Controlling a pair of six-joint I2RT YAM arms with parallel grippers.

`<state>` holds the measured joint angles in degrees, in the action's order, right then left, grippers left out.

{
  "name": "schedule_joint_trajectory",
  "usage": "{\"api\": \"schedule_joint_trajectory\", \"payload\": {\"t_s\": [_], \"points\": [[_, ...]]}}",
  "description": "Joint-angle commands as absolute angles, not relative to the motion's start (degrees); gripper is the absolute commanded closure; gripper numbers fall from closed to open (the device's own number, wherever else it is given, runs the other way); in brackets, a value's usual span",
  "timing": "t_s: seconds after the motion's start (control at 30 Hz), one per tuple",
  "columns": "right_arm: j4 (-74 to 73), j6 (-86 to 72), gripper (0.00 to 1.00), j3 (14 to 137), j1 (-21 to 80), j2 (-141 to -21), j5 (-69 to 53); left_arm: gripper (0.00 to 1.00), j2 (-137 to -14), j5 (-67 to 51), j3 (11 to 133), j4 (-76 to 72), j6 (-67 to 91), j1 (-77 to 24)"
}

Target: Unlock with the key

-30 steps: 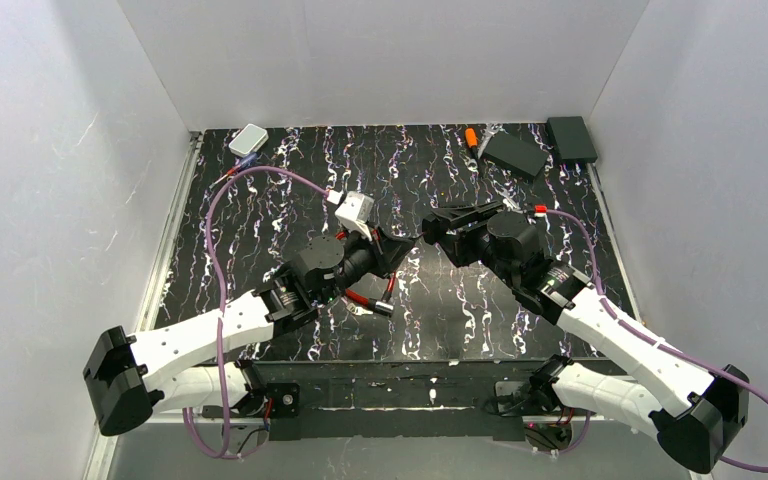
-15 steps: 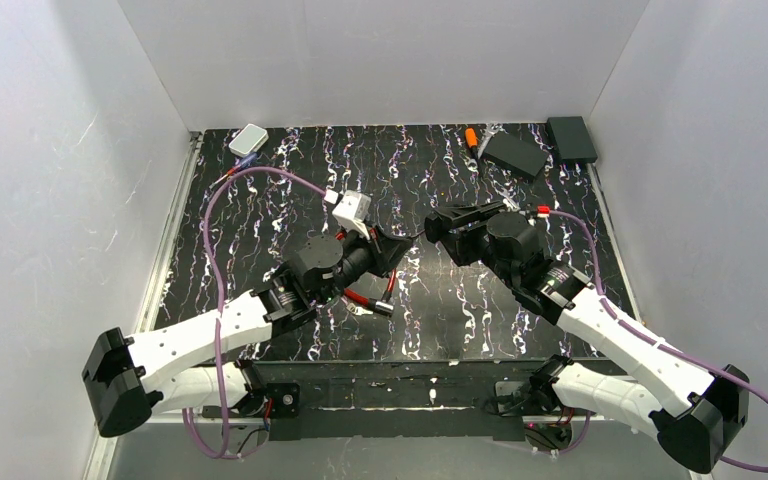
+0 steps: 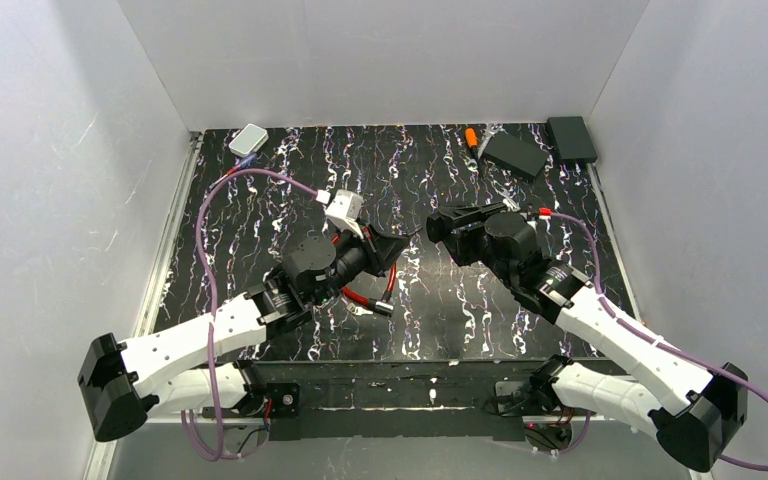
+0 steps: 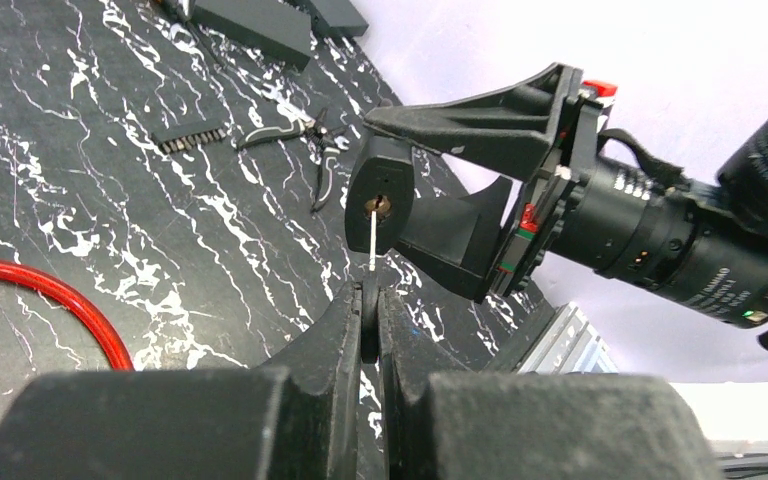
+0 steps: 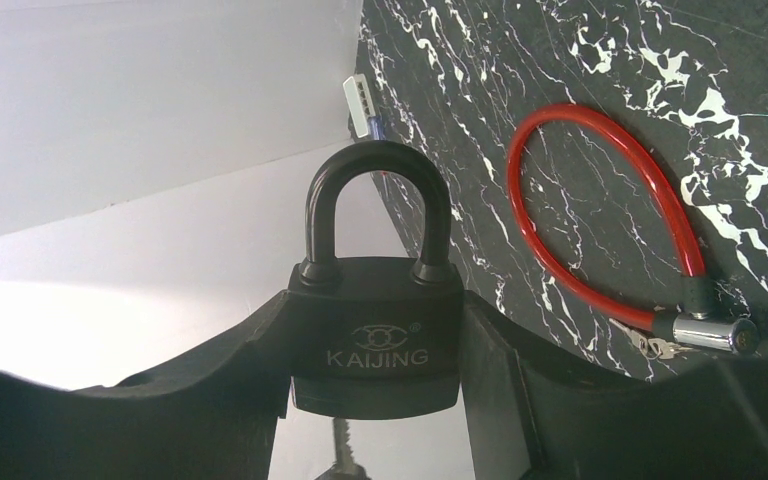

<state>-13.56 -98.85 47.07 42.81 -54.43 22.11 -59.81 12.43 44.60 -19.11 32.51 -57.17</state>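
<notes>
Matte black padlock (image 4: pixel 378 180) (curved shackle, stamped body) sits gripped in the right claw (image 5: pixel 375 345); the left claw (image 4: pixel 368 310) clenches a thin silver key (image 4: pixel 373 245), tip at the brass keyhole (image 4: pixel 378 206).

You have three plain white walls boxing in the scene — the left wall (image 3: pixel 60 150), the back wall (image 3: pixel 380 60) across the top of the frame, and the right wall (image 3: pixel 720 150). The light is even and soft. In the centre lies the counter (image 3: pixel 440 170), black with white marbled veins; a pale metal rail (image 3: pixel 165 255) runs down its left edge.
</notes>
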Motion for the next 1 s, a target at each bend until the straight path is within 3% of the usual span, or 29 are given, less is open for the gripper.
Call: {"api": "schedule_joint_trajectory", "payload": {"t_s": [0.0, 0.97], "points": [[-8.0, -100.37, 0.99, 51.23, 42.87, -54.28, 22.31, 1.0, -61.52, 12.79, 45.84, -19.47, 33.28, -57.33], [-4.75, -102.3, 0.99, 50.0, 43.04, -55.99, 19.25, 1.0, -64.33, 14.13, 46.05, -21.33, 33.29, -57.36]]}}
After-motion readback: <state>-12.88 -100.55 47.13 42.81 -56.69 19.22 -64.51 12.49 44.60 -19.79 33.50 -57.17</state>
